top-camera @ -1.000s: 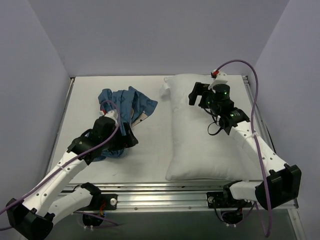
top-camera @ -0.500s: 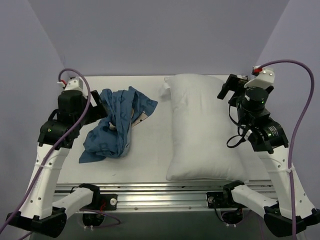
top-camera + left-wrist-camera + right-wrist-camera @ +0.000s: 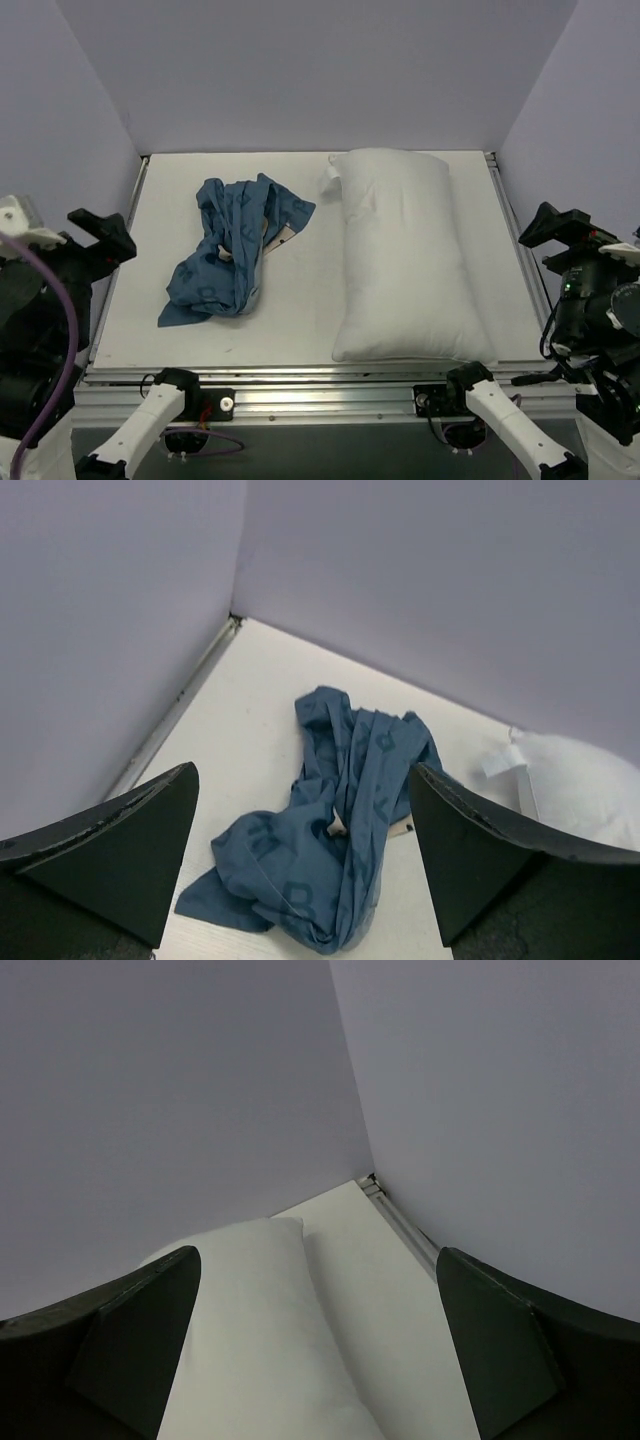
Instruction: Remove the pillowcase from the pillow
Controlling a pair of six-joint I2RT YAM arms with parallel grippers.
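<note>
Pillowcase and pillow, separated, on a white table; top view with both wrist views.

**Pillowcase.** A crumpled blue heap on the table half towards 9 o'clock, running from 1 o'clock down to 7 o'clock. It lies flat on the surface, with nothing inside it. The left wrist view shows darker blue print on the folds and a small pale patch among them.

**Pillow.** Plain white and plump, with its long axis from 12 to 6 o'clock, filling the table half towards 3 o'clock. A small white tag stands out from its 11 o'clock corner, pointing towards the pillowcase. A strip of bare table separates the two; they do not touch. The left wrist view catches the pillow's tagged corner at 3 o'clock. The right wrist view shows its far end lying near the corner where two walls meet.

**Left gripper**. At the table's 9 o'clock edge, well apart from the pillowcase. In its wrist view the two dark fingers stand wide apart and nothing lies between them.

**Right gripper**. Beyond the table's 3 o'clock edge, clear of the pillow. Its wrist view likewise shows the jaws spread wide and holding nothing.
</note>
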